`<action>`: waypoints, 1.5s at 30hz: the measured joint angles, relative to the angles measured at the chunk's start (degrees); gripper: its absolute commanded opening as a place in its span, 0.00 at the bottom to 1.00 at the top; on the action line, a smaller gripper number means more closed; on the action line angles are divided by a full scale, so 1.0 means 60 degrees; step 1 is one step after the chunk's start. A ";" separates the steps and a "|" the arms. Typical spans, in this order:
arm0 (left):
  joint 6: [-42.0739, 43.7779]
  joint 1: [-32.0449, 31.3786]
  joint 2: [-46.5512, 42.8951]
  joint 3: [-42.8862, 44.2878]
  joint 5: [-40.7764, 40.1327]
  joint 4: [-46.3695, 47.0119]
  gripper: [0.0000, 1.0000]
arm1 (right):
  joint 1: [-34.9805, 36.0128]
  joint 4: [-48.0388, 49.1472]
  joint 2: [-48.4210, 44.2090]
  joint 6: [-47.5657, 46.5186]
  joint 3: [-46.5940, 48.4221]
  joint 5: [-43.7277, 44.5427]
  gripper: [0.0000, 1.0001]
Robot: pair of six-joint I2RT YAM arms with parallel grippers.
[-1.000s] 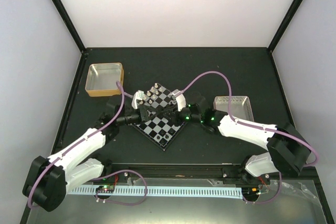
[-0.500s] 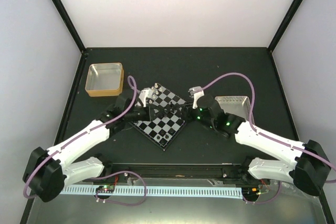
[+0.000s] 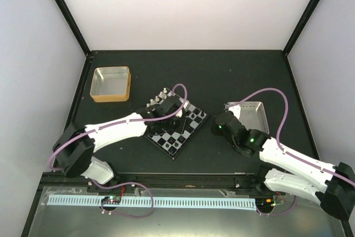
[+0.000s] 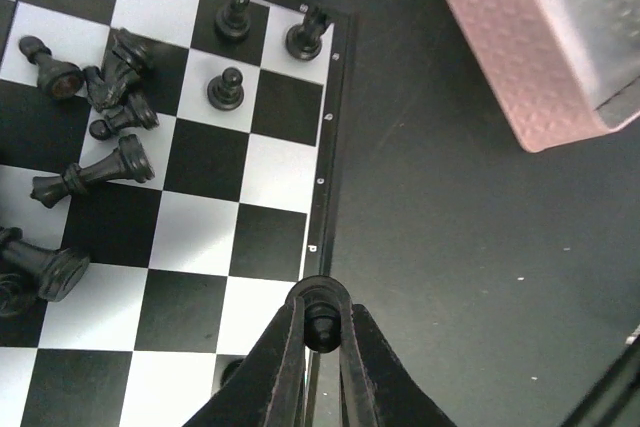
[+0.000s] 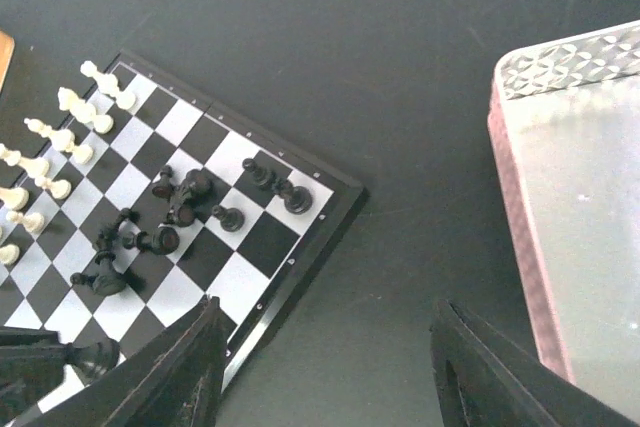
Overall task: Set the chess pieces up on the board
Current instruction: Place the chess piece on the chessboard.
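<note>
Lying cornerwise on the table (image 3: 233, 73), the board (image 3: 180, 135) aims one corner nearward.

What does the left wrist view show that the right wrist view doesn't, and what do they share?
Left wrist only: a close look at the left gripper shut on a black piece at the edge of the board.

Right wrist only: the right gripper open with nothing between its fingers, and white pieces standing in rows across the board from the black ones.

Both: the board's corner, toppled black pieces, three upright black pieces near that corner, and the pink tray.
</note>
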 measured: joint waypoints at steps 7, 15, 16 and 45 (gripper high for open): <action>0.0262 -0.0353 0.1468 0.0940 -0.0412 -0.0437 0.06 | -0.0058 -0.0182 -0.0998 0.0382 -0.0565 0.0514 0.61; 0.0601 -0.0667 0.2652 0.2084 -0.0885 -0.0517 0.06 | -0.0062 -0.0255 -0.1282 0.0419 -0.0776 0.0718 0.63; 0.0623 -0.0692 0.2805 0.2211 -0.0943 -0.0528 0.06 | -0.0069 -0.0255 -0.1282 0.0415 -0.0776 0.0729 0.63; 0.0805 -0.0714 0.4167 0.3268 -0.2339 -0.1410 0.08 | -0.0113 -0.0277 -0.1315 0.0415 -0.0794 0.0798 0.65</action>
